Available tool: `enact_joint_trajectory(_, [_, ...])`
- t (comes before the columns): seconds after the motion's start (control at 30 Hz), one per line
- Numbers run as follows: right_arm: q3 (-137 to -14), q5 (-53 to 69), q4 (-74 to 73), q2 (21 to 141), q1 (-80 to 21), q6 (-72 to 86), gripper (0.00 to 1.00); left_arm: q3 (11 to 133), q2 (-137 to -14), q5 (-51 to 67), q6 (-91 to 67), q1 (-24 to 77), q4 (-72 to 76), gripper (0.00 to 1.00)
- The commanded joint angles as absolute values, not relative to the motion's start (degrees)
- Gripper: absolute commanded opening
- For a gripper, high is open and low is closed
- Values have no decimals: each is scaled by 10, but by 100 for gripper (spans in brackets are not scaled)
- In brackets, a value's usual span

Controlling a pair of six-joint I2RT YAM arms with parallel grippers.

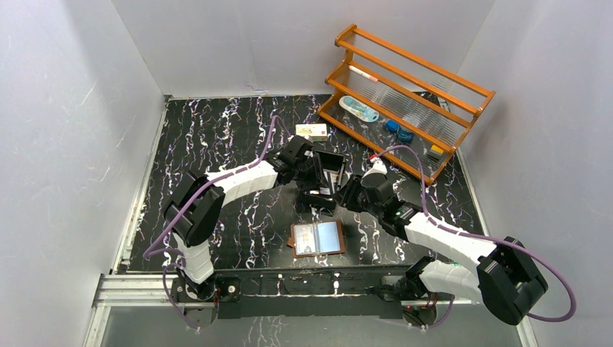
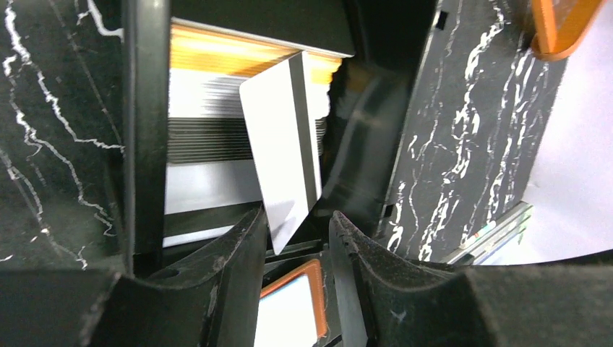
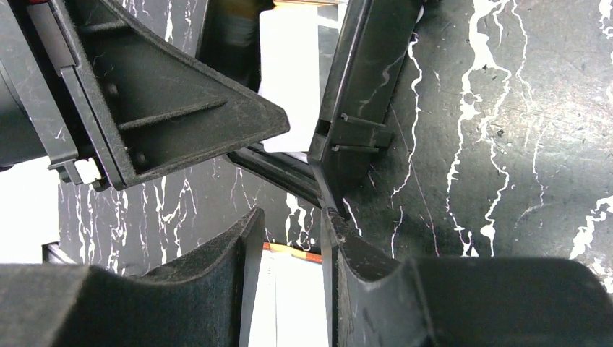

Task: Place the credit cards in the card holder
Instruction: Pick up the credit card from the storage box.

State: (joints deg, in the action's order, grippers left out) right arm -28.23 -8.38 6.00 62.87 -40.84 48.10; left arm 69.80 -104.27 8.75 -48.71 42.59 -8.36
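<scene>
Straddling corner of tilted white card [image 2: 283, 144], left fingers [image 2: 217, 278] apart, tray [image 2: 144, 130] behind

Setting: a robot test cell in a lab, and nothing here says home or shop.
Walls: plain white panels [image 1: 72, 144] box the scene in on three sides, bare all over.
Tabletop [image 1: 217, 144]: one black marble-look sheet running wall to wall.
Rig: left arm [image 1: 242, 179] and right arm [image 1: 441, 238], bolted side by side to a metal rail [image 1: 144, 289] at the near edge.
Wiring: purple cables [image 1: 556, 303] loop in the open along both arms.
Props: an orange wooden rack [image 1: 405, 101] in the far right corner holds a few odd small items, and a card holder [image 1: 318, 238] lies open near the rail, a sparse, staged set.
</scene>
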Motion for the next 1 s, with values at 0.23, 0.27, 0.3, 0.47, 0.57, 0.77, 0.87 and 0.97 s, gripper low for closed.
enact_joint_trajectory(0.23, [-269,-90,86,580,-405,491,41,683,-1028,102,-518,426,-20,31])
enact_joint_trajectory(0.27, [-268,-91,84,576,-405,497,41,683,-1030,102,-519,426,-20,29])
enact_joint_trajectory(0.3, [-267,-92,82,571,-405,498,41,683,-1032,102,-519,426,-20,26])
enact_joint_trajectory(0.47, [-273,-89,61,556,-405,492,40,684,-1015,80,-513,426,-49,6])
enact_joint_trajectory(0.57, [-281,-79,23,536,-405,492,40,687,-989,63,-502,426,-74,0])
enact_joint_trajectory(0.77, [-257,-34,-33,456,-405,495,43,690,-911,41,-483,427,-143,0])
enact_joint_trajectory(0.87, [-239,-13,-57,432,-406,513,43,660,-853,58,-486,429,-159,0])
enact_joint_trajectory(0.97, [-225,-2,-66,437,-407,521,43,613,-802,72,-506,448,-165,0])
